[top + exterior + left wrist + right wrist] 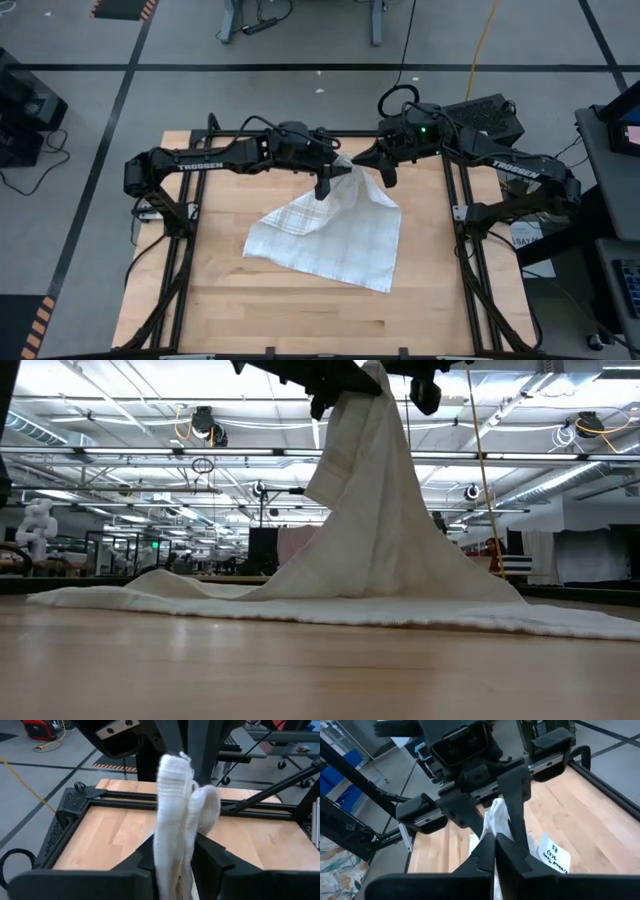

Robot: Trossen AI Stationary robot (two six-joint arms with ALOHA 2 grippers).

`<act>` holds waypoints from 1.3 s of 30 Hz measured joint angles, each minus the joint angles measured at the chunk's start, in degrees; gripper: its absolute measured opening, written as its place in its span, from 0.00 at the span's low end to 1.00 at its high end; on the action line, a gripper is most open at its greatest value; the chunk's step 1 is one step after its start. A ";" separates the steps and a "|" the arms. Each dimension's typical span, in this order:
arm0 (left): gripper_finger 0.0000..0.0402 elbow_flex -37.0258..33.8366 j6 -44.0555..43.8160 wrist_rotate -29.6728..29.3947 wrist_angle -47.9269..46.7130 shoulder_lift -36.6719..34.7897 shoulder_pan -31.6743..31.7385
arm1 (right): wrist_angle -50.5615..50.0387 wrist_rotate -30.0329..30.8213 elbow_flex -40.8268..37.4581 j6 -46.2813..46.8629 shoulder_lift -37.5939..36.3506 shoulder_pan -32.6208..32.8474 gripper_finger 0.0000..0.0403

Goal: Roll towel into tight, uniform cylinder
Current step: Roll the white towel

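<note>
Above table's far edge | right gripper (495, 842) clamps towel (330, 235) corner, lifted for straightening | left gripper (172, 852) jaws slack around same bunch, grip unclear

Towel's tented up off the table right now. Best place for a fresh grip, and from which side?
Probably a flat corner of the towel still lying on the table, such as the near one toward the right arm's side. Come from above and slightly outside: the edge there lies thin and unbunched, while the raised peak is crowded by both grippers.
</note>
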 joint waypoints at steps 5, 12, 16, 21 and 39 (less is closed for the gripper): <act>0.21 0.00 -2.83 0.04 -0.01 0.00 0.72 | -1.04 0.00 0.00 -0.27 0.02 0.00 0.00; 0.17 0.00 -1.51 0.65 0.02 0.00 1.02 | -1.81 -0.08 0.00 -0.15 0.43 0.02 0.00; 0.07 0.00 -1.95 3.10 0.02 0.00 1.15 | -1.73 0.36 0.00 -0.18 0.42 0.02 0.00; 0.03 0.00 -5.56 4.64 0.02 0.02 1.73 | -1.47 0.55 0.00 -0.41 -0.47 0.02 0.07; 0.02 0.00 -10.30 9.44 -5.46 0.02 2.40 | -3.98 3.06 5.81 -10.35 1.43 4.43 0.42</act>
